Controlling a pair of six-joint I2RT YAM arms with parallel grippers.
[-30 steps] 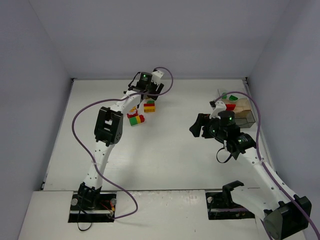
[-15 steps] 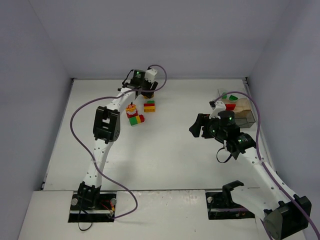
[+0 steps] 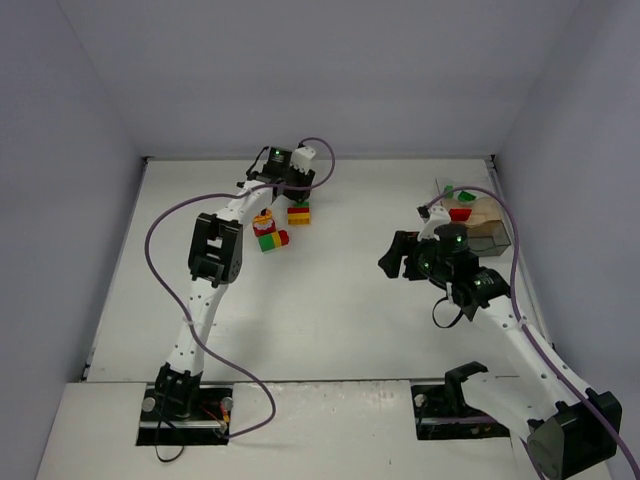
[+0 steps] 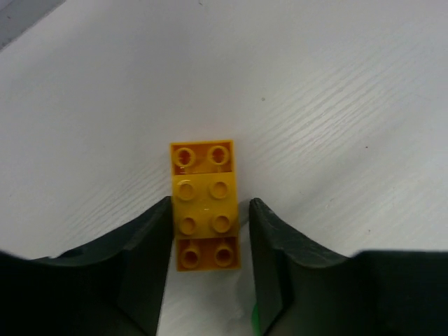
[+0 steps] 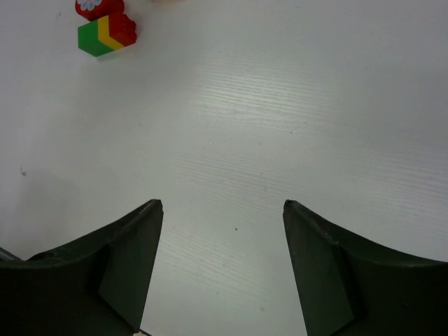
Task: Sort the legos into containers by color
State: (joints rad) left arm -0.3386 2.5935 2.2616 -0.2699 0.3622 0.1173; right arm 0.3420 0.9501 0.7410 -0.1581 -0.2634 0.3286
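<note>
Left gripper (image 4: 210,210) had dropped over the yellow-orange brick (image 4: 204,175) in the upper middle of the top view and pinched in narrow. One finger was touching it with a sliver of gap at the other, so I couldn't tell if it was actually gripped. Right gripper (image 5: 222,210) hung wide open over the table (image 5: 280,105) at centre right, near the tray (image 3: 492,228) at the right edge.

White arms (image 3: 195,320), black joints (image 3: 215,250) (green LEDs lit), purple cables (image 3: 150,232), dark wedge-shaped fingers (image 4: 140,273)
</note>
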